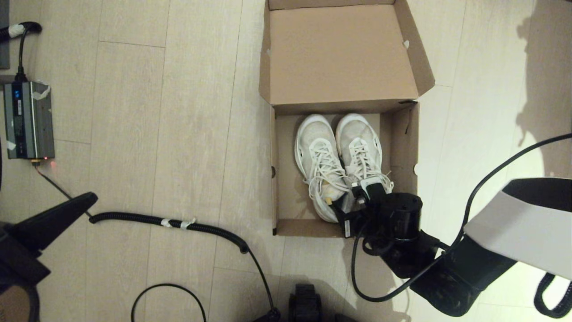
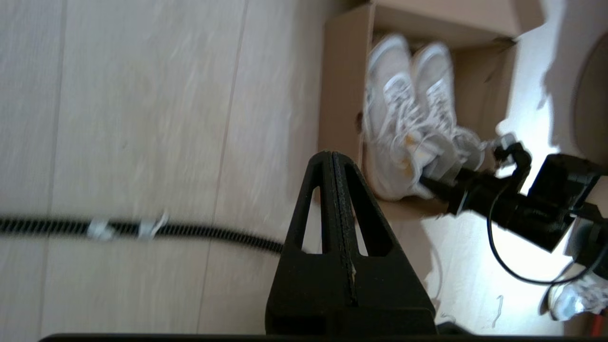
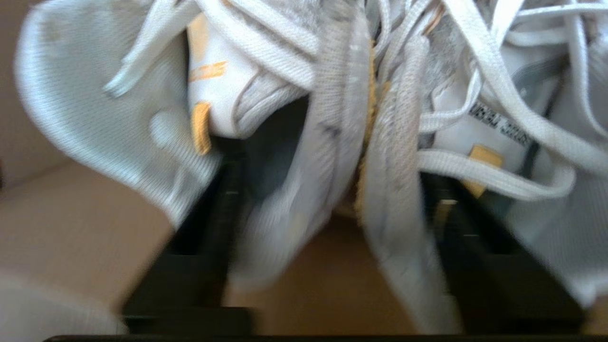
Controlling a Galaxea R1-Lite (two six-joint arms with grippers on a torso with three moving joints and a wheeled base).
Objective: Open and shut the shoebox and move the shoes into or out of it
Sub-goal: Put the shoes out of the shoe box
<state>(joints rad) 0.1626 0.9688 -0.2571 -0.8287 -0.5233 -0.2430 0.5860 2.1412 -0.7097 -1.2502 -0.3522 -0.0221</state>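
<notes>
Right gripper (image 1: 351, 202) is clamped on the inner collars of both white sneakers (image 1: 337, 156), which sit in the open shoebox (image 1: 404, 147) by its near wall; left gripper (image 1: 87, 199) hangs pinched together over the floor.

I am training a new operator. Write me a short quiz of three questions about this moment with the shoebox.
1. True or false: both shoes lie inside the open shoebox, toes toward its folded-back lid.
2. Where is the right gripper?
A. Resting on the floor beside the box
B. At the heel end of the pair, one of its fingers inside each shoe
C. Clamped on the lid's edge
3. Fill in: the left gripper, parked off to the left above the floor, has its fingers ____.

Key: 1 true; 2 B; 3 shut.
</notes>
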